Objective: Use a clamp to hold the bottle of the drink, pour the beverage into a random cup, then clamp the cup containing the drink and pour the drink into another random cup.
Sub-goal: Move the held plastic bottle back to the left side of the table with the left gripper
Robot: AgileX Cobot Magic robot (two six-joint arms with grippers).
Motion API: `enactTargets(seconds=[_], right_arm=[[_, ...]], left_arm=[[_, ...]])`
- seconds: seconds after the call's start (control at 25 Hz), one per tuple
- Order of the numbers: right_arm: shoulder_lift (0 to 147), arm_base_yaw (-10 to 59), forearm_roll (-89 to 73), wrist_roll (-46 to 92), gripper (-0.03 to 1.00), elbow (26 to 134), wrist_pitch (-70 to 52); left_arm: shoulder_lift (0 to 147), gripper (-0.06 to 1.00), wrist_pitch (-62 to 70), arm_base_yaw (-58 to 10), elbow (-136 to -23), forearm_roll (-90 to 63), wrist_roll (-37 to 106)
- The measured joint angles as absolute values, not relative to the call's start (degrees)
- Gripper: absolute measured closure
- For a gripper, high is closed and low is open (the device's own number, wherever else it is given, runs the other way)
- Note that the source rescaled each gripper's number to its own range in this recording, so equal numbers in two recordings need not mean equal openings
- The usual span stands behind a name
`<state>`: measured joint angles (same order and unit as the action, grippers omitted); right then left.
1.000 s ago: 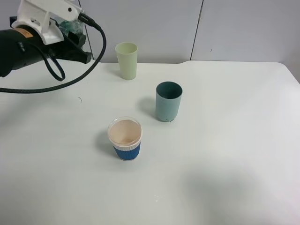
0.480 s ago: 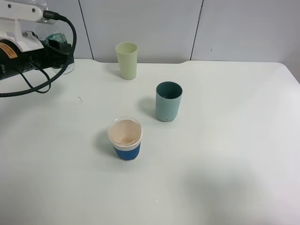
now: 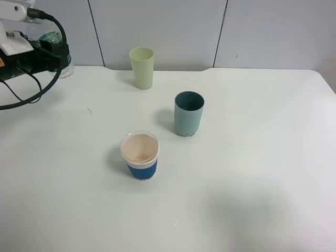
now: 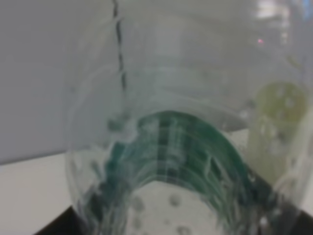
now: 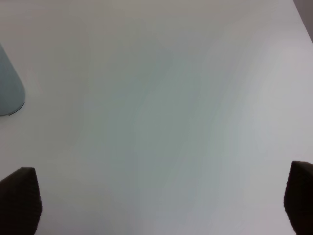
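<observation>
Bottle (image 4: 171, 161) is sitting clenched in the left pincer (image 3: 52, 55) at the far-left rear edge of the surface (image 3: 252, 157), well apart from the cups. Droplets are clinging inside it, so I'm reading the first pour as done and the bottle as parking. Right pincer (image 5: 159, 196) is gaping near the teal cup (image 3: 188, 113). Next it's needing to grasp that cup and tip it into the blue-banded cup (image 3: 140, 155).

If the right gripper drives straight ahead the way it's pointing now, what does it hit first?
Most likely the white table: the open right gripper faces bare tabletop. The teal cup sits at the edge of the wrist view, seemingly outside that line.
</observation>
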<state>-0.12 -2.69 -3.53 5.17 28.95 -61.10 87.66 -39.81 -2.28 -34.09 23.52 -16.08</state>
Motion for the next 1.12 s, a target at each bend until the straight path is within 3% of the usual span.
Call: enactTargets(seconds=[1.12], right_arm=[[-0.1,-2.7,-3.5,5.2,-0.03,29.0,-61.1]], left_arm=[[100.3,0.91,-49.5,-0.6,-34.1,26.4,-16.9]])
